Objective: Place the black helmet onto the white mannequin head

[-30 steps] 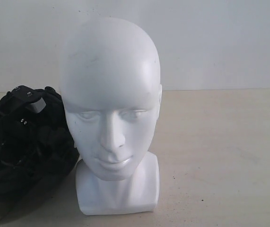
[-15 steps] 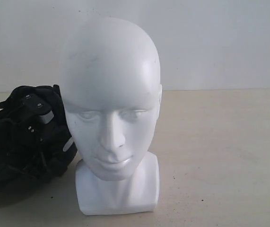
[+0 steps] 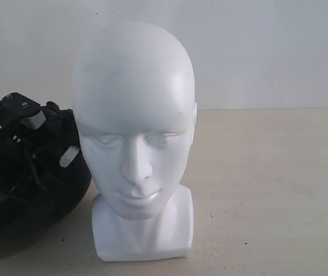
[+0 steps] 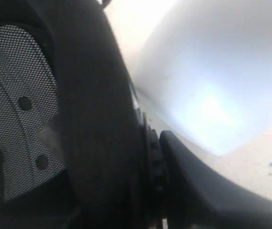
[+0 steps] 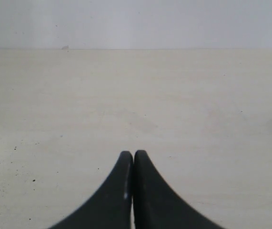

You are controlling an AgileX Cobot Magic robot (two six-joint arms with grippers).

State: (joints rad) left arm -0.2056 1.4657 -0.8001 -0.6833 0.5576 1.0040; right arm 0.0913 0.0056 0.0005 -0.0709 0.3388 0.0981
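Status: my left gripper (image 3: 49, 138) is at the black helmet (image 3: 31, 190), which sits on the counter (image 3: 267, 190) at the left of the exterior frame, just beside the white mannequin head (image 3: 134, 115) at centre. In the left wrist view the helmet's rim and mesh lining fill the left of the frame, with one finger (image 4: 207, 195) lying along the shell's outer side. The other finger is hidden, so I cannot tell whether the jaws are clamped. My right gripper (image 5: 134, 164) is closed, tips touching, holding nothing, over bare counter.

Step in hand, as I judge it: securing the rim. To do it well:
- Seat the rim deep between the fingers before lifting, since the shell is wide and may pivot.
- Raise it clear of the crown, opening downward.
- Avoid nudging the head, which could topple.
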